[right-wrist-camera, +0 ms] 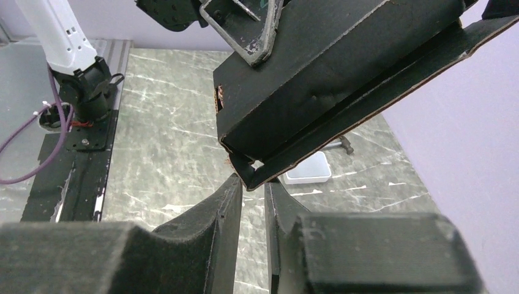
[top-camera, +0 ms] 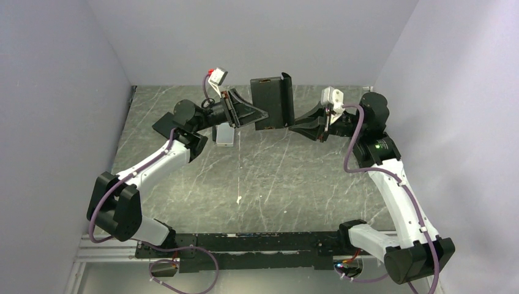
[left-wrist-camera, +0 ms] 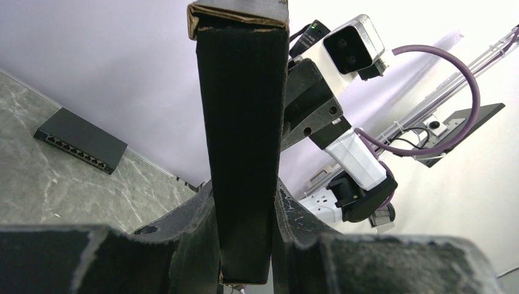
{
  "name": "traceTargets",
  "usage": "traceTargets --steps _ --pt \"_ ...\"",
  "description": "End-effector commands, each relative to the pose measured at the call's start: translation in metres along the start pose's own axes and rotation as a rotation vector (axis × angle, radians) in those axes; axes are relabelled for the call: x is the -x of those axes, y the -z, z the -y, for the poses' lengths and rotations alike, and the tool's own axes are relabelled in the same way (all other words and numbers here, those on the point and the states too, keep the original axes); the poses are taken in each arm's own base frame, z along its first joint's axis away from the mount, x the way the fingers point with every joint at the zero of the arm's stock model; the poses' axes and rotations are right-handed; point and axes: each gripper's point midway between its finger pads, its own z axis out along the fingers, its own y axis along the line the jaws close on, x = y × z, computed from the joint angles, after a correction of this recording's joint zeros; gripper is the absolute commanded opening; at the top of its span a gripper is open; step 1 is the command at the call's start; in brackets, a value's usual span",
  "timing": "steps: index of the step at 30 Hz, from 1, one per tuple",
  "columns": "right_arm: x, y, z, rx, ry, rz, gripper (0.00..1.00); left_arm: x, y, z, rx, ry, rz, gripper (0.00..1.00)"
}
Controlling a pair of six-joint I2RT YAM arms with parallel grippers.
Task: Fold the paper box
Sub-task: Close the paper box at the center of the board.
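Left gripper [top-camera: 254, 113] is clamping matte black cardboard paper box [top-camera: 272, 101], upper centre; right gripper [right-wrist-camera: 252, 185] is sitting narrow at its flap corner, hold unclear. It should be seating the flap deeper before creasing.

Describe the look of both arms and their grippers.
Both the left arm and right arm have white links, bulky black joints and a looping purple cable. The left gripper and right gripper carry scuffed matte-black wedge fingers and a white wrist camera. A green light shows on the right arm.
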Motion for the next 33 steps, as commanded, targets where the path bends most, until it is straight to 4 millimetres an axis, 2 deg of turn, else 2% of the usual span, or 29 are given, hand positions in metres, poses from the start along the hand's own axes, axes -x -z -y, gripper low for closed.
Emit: traceTargets --steps 1,15,24,33 --pt "0.021 -0.001 -0.005 0.0 0.066 0.047 0.22 0.004 0.0 0.0 0.016 -0.037 0.031 0.0" --pt "0.02 -0.001 0.001 -0.047 0.007 0.051 0.17 0.001 -0.001 0.003 -0.013 -0.054 0.009 0.0" --pt "0.019 -0.005 0.0 -0.047 -0.052 0.057 0.14 0.001 -0.001 -0.003 0.014 -0.068 0.001 0.0" --pt "0.015 -0.01 -0.002 -0.037 -0.028 0.038 0.13 0.003 -0.001 -0.008 0.045 -0.08 0.012 0.0"
